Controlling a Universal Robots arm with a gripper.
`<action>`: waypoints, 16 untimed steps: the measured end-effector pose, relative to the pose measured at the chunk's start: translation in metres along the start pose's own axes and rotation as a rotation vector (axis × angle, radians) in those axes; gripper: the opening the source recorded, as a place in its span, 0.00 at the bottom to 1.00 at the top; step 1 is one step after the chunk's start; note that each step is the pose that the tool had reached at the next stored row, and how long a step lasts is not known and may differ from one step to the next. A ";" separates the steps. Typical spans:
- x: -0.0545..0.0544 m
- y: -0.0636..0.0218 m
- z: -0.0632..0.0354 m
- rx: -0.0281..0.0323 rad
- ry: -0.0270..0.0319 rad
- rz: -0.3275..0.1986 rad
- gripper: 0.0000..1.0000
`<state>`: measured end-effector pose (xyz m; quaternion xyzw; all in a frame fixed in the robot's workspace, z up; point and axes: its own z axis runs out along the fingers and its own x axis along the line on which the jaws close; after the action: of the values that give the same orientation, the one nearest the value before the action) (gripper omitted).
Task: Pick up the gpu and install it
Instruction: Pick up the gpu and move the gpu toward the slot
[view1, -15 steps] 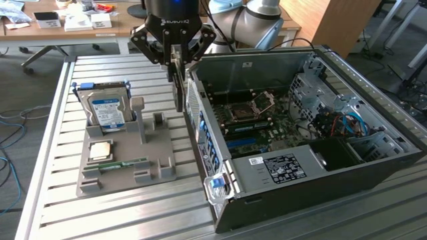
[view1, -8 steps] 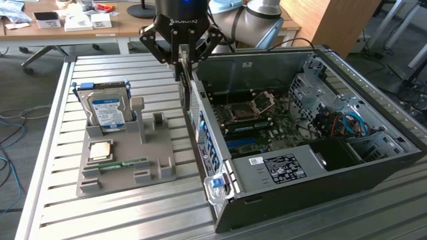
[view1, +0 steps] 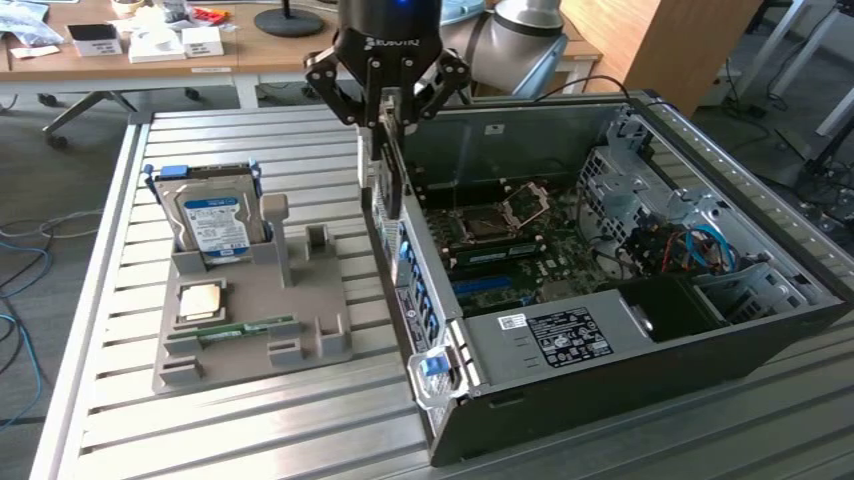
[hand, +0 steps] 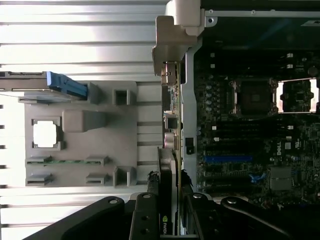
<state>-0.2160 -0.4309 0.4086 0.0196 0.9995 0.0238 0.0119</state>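
gripper (view1: 390, 100) closed on gpu (view1: 388, 125), card hanging edge-down over computer case (view1: 747, 335) | we judge it light, stiff, fragile | we'd grip board edges, not components

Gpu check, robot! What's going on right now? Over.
Gripper jaws shut on gpu. Gpu upright, above the computer case wall, not in a slot. That wall sits close beside it.
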 end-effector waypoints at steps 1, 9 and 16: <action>-0.003 0.0001 0.0001 -0.0002 0.0000 0.000 0.27; -0.026 0.0012 0.0007 -0.0026 0.0001 0.000 0.27; -0.048 0.0022 0.0012 -0.0048 0.0001 0.000 0.27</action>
<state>-0.1684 -0.4305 0.4086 0.0196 0.9994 0.0262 0.0119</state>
